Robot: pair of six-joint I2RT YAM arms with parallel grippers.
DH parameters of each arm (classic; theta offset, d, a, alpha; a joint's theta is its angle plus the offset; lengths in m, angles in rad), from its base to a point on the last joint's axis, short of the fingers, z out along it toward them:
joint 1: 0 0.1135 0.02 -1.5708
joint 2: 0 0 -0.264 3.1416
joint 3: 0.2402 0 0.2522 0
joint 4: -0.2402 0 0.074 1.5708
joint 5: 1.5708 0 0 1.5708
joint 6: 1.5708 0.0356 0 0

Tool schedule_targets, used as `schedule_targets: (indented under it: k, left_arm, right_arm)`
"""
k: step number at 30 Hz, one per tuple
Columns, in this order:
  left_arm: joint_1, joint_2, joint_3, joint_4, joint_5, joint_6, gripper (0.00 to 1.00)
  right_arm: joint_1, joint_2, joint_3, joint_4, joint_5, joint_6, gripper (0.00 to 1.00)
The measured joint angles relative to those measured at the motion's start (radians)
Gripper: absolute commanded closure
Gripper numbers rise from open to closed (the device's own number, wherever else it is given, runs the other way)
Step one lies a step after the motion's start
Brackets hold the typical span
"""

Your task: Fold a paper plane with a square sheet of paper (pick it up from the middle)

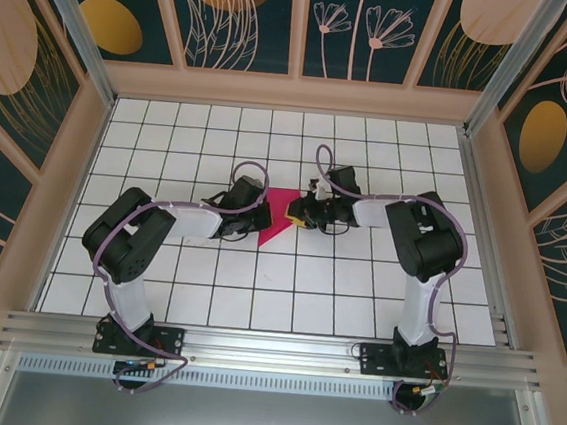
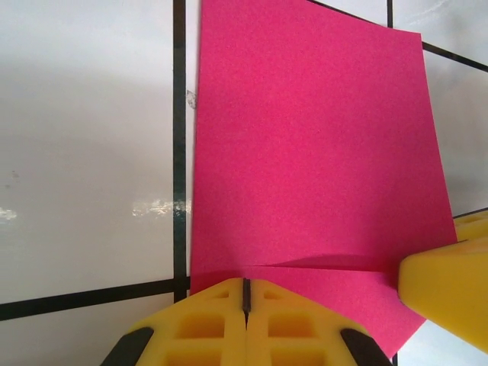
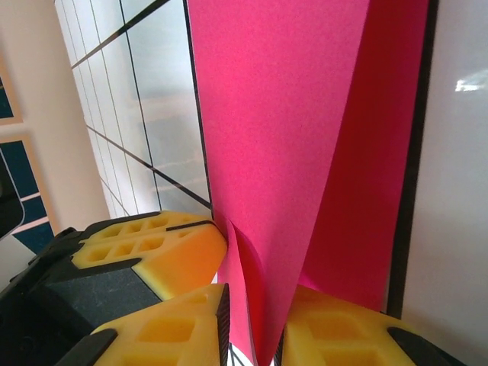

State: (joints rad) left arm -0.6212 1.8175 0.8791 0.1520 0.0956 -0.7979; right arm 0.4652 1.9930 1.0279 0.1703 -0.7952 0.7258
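Centrally on the counter (image 1: 286, 293), the pink paper (image 1: 278, 217) lies part-folded — the left claw (image 2: 245, 301), fully closed, seemingly pins its edge, while the right claw (image 3: 253, 320) is about to pinch a raised flap to crease it.

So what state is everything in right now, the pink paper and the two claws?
square sheet of paper: partly folded, creased, not yet a plane.
left gripper: shut, tips at the paper's edge.
right gripper: part open around the paper's fold.
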Motion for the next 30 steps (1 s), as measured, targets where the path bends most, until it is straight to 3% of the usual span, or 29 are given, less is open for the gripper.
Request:
schedule_targets:
  k: [4,7,12,19,30]
  left_arm:
    - [0.0,-0.006,0.0,-0.006,-0.008,0.001,0.92]
    - [0.0,-0.025,0.0,-0.024,-0.02,0.011,0.88]
    - [0.0,-0.084,0.002,-0.043,-0.039,0.062,0.81]
    - [0.0,-0.193,0.006,0.011,-0.042,0.169,0.7]
    - [0.0,-0.201,-0.08,0.266,0.058,0.417,0.38]
  right_arm:
    - [0.002,0.015,0.0,0.006,-0.01,0.024,0.94]
    - [0.0,0.014,0.0,0.007,-0.005,0.024,0.97]
    - [-0.005,-0.027,-0.005,-0.019,0.076,0.021,0.99]
    - [-0.013,-0.223,-0.017,-0.047,0.224,0.071,0.99]
    - [0.002,-0.293,-0.071,-0.079,0.361,0.273,1.0]
